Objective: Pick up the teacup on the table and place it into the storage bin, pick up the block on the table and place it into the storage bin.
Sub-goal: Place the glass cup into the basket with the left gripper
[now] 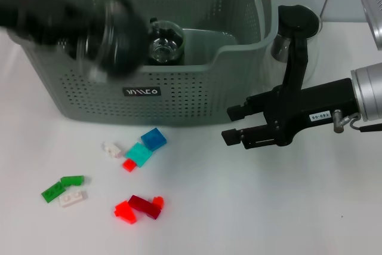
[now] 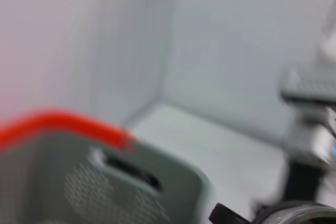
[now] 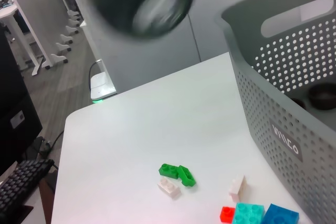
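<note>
The grey perforated storage bin (image 1: 197, 97) stands at the back of the table, also seen in the right wrist view (image 3: 283, 93) and the left wrist view (image 2: 79, 182). A clear glass teacup (image 1: 162, 45) sits low inside it. My left gripper (image 1: 128, 40) is a dark blur over the bin, right beside the teacup. Loose blocks lie in front of the bin: blue (image 1: 153, 139), teal (image 1: 139, 154), green (image 1: 62, 187) and red (image 1: 125, 212). My right gripper (image 1: 234, 124) hovers open and empty at the bin's right front corner.
Small white (image 1: 111, 149) and dark red (image 1: 145, 205) blocks lie among the others. A glassy shape (image 1: 279, 46) shows behind my right arm beside the bin. The table's far edge (image 3: 73, 124) runs behind the blocks in the right wrist view.
</note>
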Motion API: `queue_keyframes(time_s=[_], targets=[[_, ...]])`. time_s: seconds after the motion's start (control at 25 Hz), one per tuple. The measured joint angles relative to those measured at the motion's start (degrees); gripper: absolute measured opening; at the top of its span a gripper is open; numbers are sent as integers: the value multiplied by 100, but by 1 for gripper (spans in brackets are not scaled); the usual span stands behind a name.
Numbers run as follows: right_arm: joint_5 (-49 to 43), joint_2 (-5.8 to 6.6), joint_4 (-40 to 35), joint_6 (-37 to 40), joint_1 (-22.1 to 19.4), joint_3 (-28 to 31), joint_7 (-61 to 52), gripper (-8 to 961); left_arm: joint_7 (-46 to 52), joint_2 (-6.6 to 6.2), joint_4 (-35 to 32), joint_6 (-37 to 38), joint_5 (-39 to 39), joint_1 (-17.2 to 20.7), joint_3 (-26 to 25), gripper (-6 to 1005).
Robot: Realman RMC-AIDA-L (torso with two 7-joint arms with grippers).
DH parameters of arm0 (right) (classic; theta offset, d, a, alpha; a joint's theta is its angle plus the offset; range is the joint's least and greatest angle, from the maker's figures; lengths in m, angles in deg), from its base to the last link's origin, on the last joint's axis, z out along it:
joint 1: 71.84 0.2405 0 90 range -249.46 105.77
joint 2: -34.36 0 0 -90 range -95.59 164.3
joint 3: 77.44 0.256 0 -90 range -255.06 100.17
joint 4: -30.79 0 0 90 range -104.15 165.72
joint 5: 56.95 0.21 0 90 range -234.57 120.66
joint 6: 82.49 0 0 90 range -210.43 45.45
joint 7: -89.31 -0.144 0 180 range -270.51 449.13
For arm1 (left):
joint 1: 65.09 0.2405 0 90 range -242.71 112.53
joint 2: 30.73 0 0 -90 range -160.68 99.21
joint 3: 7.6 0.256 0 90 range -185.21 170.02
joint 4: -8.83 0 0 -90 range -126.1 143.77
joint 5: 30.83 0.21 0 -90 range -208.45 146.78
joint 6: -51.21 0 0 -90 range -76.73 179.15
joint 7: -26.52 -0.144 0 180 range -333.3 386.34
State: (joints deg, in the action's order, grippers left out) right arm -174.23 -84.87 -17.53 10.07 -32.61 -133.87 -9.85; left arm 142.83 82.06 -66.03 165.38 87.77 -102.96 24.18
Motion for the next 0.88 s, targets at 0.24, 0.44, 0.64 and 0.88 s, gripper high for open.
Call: queue_keyframes(time_s=[0.24, 0.44, 0.64, 0.88], targets=[[7, -4, 4, 0, 3, 0, -12, 610, 292, 59, 7, -1674, 86, -338, 192, 40], [16, -4, 7, 6, 1, 0, -26, 609, 541, 98, 206, -3326, 495, -468, 1068, 40], [21, -2, 7, 7, 14, 0, -21, 607, 625, 337, 452, -4748, 1360, -526, 2039, 40], [21, -11, 7, 5, 23, 0, -7, 610, 616, 739, 867, -5623, 2769, -807, 2777, 40]])
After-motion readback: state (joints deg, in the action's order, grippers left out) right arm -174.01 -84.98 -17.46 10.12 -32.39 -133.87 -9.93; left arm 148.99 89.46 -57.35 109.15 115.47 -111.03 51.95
